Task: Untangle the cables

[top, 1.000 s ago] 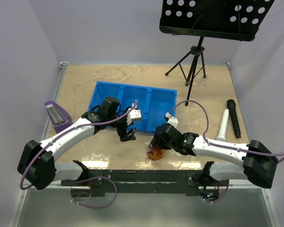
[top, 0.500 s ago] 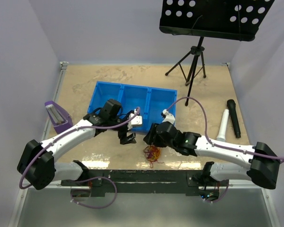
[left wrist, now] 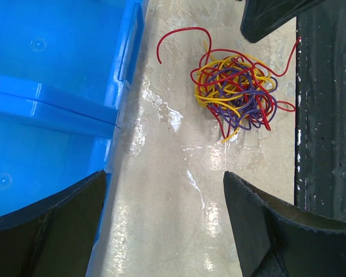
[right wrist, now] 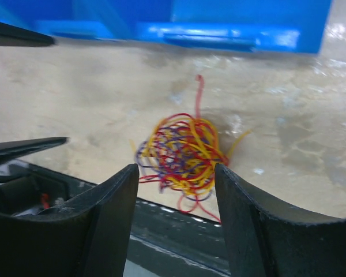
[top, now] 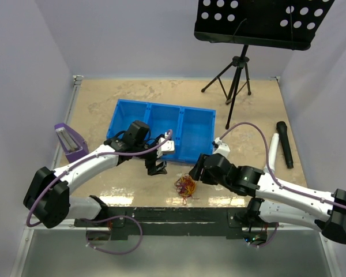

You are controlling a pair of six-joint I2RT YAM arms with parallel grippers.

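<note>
The cables (top: 185, 186) are one small tangled ball of thin red, yellow and purple wires lying on the table close to its front edge. In the left wrist view the cables (left wrist: 235, 95) lie well ahead of my left gripper (left wrist: 164, 179), which is open over bare table. That left gripper (top: 155, 168) hangs to the left of the ball, beside the bin. My right gripper (top: 195, 174) hovers just right of the ball. In its own view the right gripper (right wrist: 176, 170) is open, and the cables (right wrist: 183, 149) lie just beyond its fingertips, not held.
A blue three-compartment bin (top: 161, 130) stands behind the cables. The black front rail (top: 161, 213) runs right in front of them. A purple object (top: 68, 141) stands at the left edge. A music stand tripod (top: 233, 75), a white microphone (top: 273, 151) and a black microphone (top: 285, 144) are at the right.
My right gripper has drawn back to the right, off the tangle, and its jaws have widened a little. The tangle stays on the table. The left arm has hardly moved.
</note>
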